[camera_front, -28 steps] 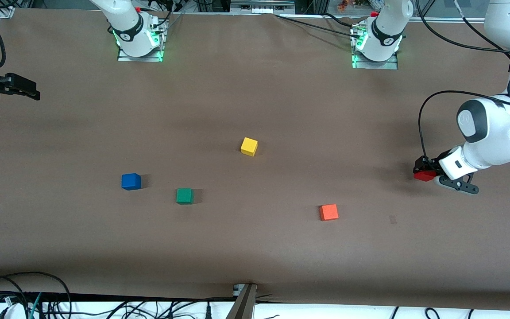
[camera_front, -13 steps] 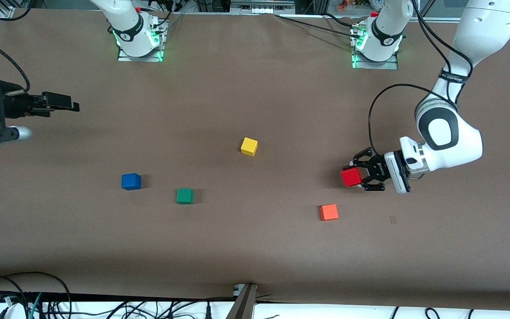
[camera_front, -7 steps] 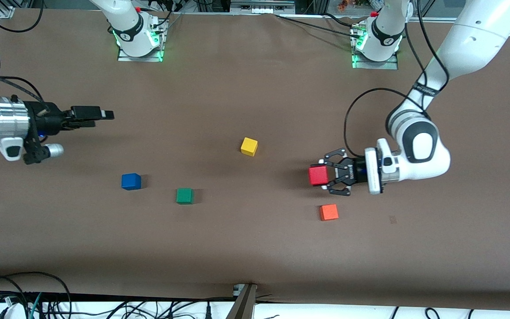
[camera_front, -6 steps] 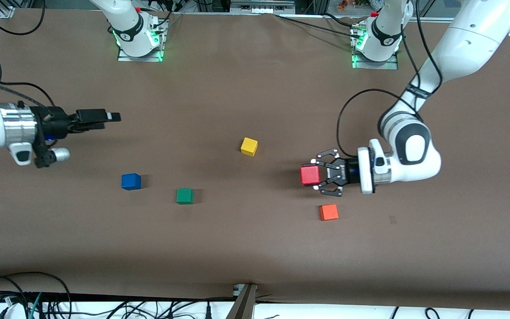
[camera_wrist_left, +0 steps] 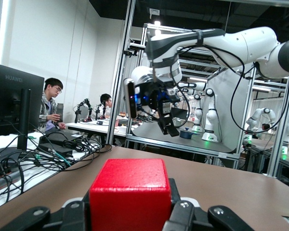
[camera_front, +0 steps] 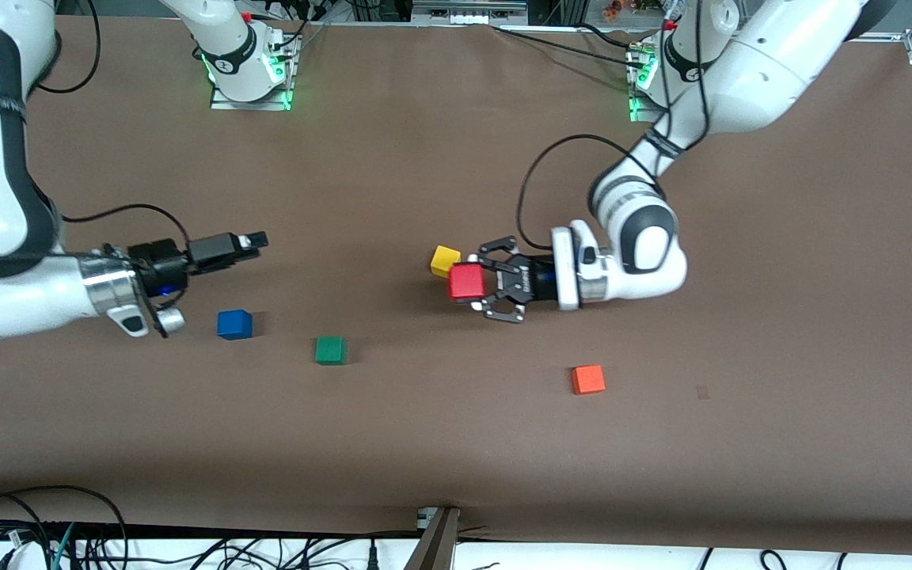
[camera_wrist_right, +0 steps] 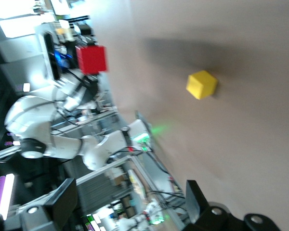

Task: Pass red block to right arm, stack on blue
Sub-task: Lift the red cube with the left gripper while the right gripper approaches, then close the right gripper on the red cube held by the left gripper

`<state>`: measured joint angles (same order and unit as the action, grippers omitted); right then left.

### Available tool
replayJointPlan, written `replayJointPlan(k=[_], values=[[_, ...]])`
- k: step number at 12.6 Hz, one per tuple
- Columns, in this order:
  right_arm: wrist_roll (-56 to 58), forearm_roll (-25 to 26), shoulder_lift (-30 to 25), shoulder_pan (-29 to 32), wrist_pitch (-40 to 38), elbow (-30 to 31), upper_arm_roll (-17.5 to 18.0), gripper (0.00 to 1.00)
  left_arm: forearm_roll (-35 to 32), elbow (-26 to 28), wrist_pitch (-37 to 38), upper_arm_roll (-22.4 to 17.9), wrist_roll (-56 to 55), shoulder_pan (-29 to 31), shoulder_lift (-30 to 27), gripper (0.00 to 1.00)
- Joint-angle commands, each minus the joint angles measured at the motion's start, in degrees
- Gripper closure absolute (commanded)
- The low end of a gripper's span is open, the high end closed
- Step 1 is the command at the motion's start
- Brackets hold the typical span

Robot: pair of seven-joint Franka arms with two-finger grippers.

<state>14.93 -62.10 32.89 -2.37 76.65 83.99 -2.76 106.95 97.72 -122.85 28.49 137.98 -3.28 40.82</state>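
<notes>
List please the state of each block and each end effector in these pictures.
red block: gripped, airborne
left end effector: shut on red block, by yellow block
right end effector: open, empty
blue block: on table, unstacked
green block: on table
orange block: on table

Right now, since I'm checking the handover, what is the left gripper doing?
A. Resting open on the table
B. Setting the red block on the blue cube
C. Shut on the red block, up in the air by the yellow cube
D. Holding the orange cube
C: the left gripper is clamped on the red block, raised over the table beside the yellow cube, with the right gripper open and apart from it.
</notes>
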Motion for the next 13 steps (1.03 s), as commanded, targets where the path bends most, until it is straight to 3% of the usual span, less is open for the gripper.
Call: replayJointPlan(k=[1, 4, 13], values=[[1.2, -8.2, 1.8, -1.7, 1.6, 1.3, 0.2, 0.0, 11.0, -2.8, -2.0, -0.5, 10.2, -5.1, 2.5, 0.92], [3.8, -12.8, 2.6, -5.1, 6.9, 2.8, 0.1, 0.0, 15.0, -4.9, -2.2, -0.5, 12.0, -7.5, 4.9, 0.92], [6.8, -17.7, 2.4, -13.2, 19.9, 6.4, 0.1, 0.0, 17.4, -7.0, -3.8, -0.5, 12.2, -8.8, 5.7, 0.93]])
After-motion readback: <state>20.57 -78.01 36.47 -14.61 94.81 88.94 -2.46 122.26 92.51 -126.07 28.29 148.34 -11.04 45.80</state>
